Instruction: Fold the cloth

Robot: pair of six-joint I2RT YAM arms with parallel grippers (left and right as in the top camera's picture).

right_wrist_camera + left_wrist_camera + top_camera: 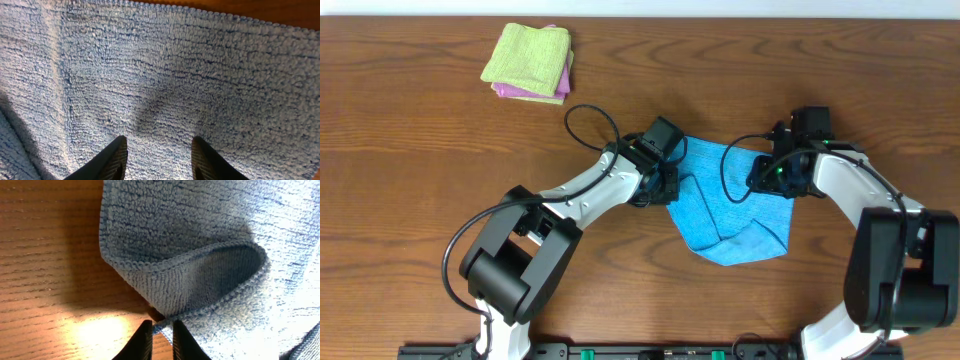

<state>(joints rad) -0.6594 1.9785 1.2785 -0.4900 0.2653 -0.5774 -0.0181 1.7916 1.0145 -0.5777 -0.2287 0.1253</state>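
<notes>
On table (420,150) cloth (730,205) lies rumpled between the arms, left gripper (160,325) jaws pinched on its curled edge, probably to lift it for folding, right gripper (159,150) jaws apart above the opposite side.

Even bright light; table (95,330) glare (left wrist).

A brown wooden table (410,150) with long, straight grain fills most of the overhead view. A narrow pale strip (640,8) runs along its far edge; whether it is wall or floor cannot be told. Light falls from above, leaving a bright glare (100,330) on the wood and soft shadows.
</notes>
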